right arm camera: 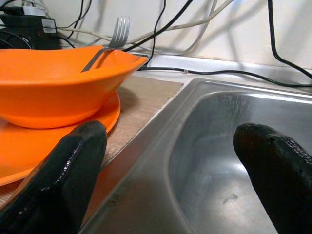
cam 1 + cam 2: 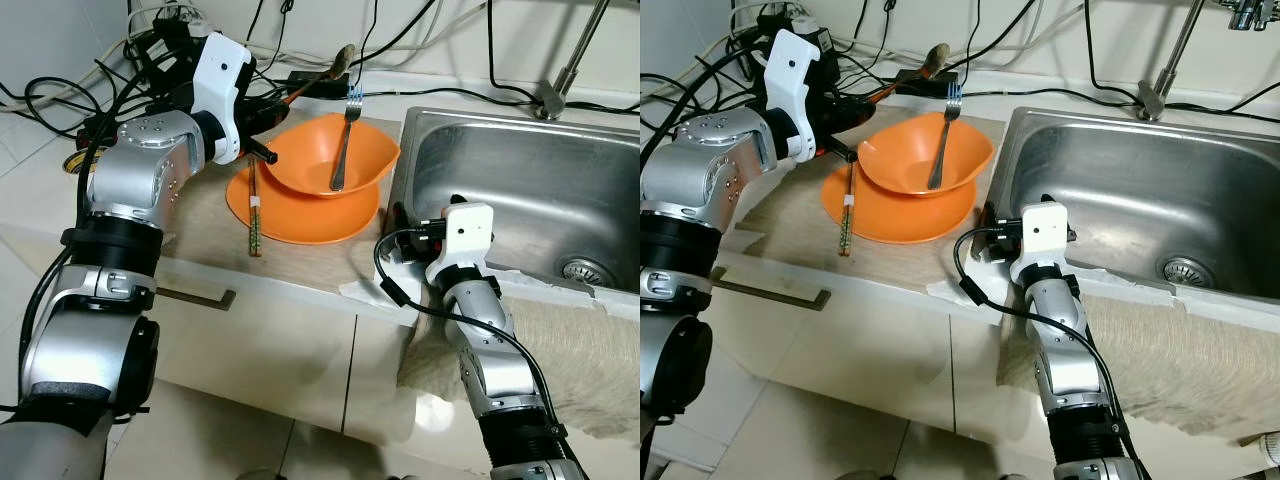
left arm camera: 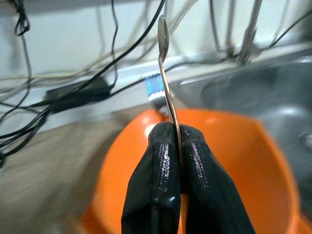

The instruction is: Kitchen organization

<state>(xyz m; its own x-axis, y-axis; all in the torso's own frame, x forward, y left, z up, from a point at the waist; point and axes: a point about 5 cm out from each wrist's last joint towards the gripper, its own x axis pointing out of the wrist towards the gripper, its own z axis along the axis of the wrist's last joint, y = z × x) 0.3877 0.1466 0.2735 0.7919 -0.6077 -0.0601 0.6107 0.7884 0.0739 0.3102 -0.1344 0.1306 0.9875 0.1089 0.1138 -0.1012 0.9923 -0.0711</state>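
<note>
You have one orange bowl (image 2: 335,150) standing on one orange plate (image 2: 300,212), on the table (image 2: 200,215) just beside the sink (image 2: 520,185). One fork (image 2: 345,140) leans in the bowl, tines up toward the wall. One pair of chopsticks (image 2: 255,215) lies across the plate's left edge. Your left pincer (image 3: 179,146) is closed on one spoon (image 3: 165,73) above the bowl, its long axis pointing away from the fingers. Your right pincer (image 1: 170,161) is open at the sink edge.

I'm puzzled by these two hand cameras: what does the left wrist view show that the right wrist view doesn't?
Left wrist view: the left jaws shut on a thin metal spoon, seen edge-on above the orange bowl. Right wrist view: the right jaws open, a fork leaning in the bowl, and an orange plate beneath it. Both: the bowl, the steel sink and cables along the wall.
</note>
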